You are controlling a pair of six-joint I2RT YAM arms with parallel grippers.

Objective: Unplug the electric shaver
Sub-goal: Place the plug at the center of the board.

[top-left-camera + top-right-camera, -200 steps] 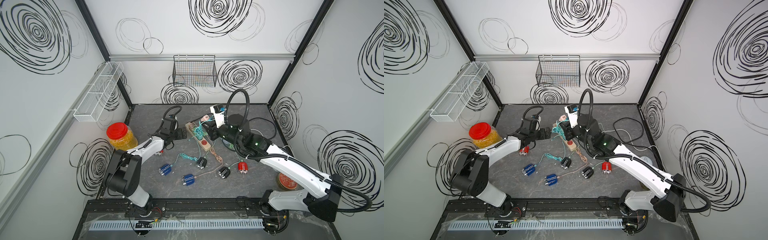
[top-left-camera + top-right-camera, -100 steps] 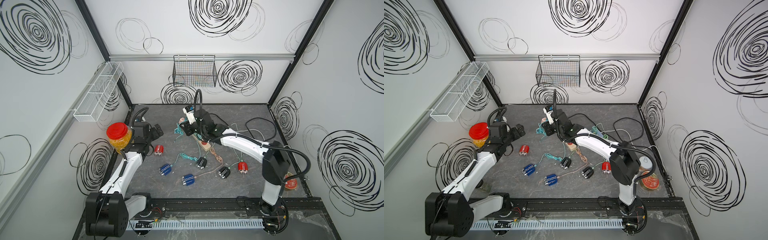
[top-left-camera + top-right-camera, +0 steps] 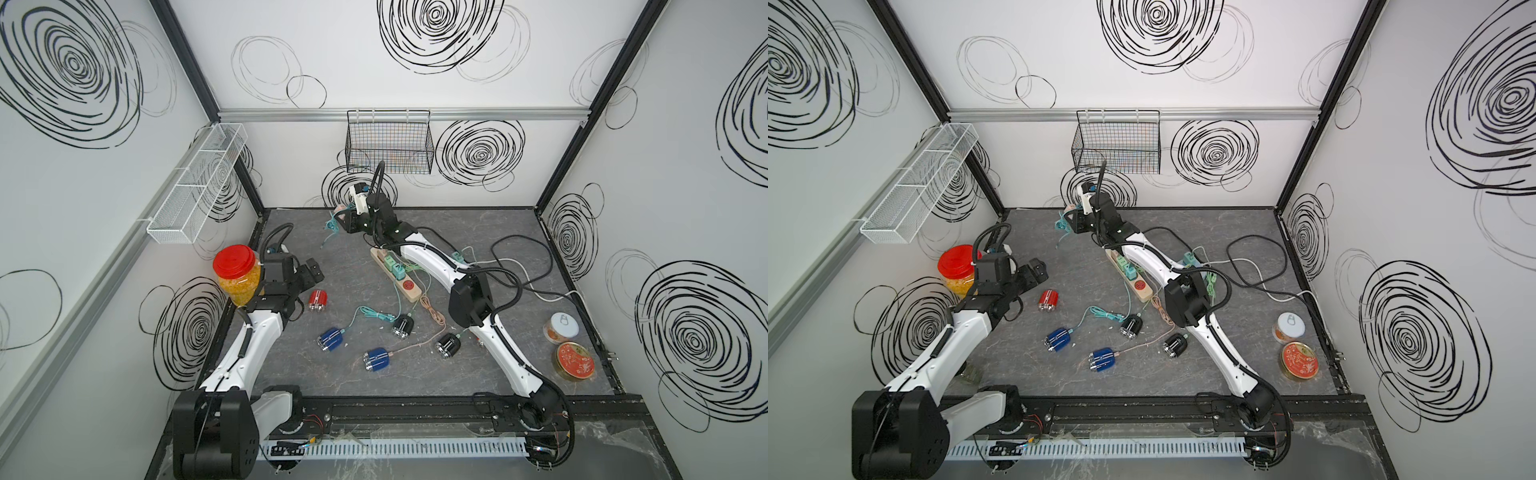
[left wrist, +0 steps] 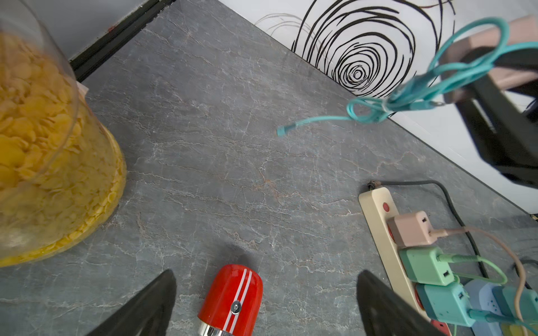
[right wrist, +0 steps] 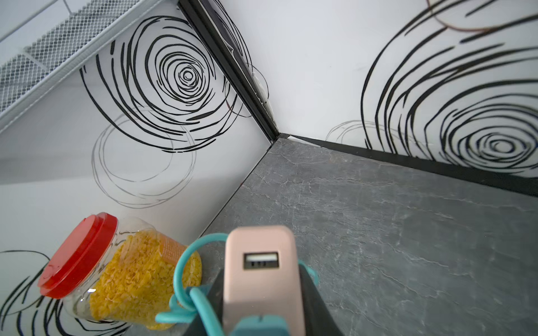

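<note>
In front of the power strip [image 3: 411, 296], nearest the robot's base, 2 blue shavers [image 3: 331, 339] & 2 black shavers [image 3: 448, 345] lay on the table, thin cables running back twd the strip; 2 tins [image 3: 575, 360] sat well to the strip's right. The red shaver [image 3: 317, 300] lay on its side left of the strip, apart from it; in the left wrist view it [image 4: 231, 299] showed between the two spread fingers. The left gripper [image 3: 305, 277] hung just over that shaver, jaws wide open, holding nothing; a jar [image 3: 237, 274] of yellow flakes w/ red lid stood further left of the strip, beside the L arm. The strip carried pink, green & teal blocks plugged in a row.

Beyond the strip, twd the back wall, the right gripper [image 3: 347, 220] was up off the table, fingers clamped on a pink adapter [image 5: 260, 261], USB port facing the wrist cam; a teal cable [image 4: 407, 99] hung in loops at that gripper, free end in the air, touching neither strip nor red shaver; a wire basket [image 3: 388, 145] hung on the wall behind & above the strip.
</note>
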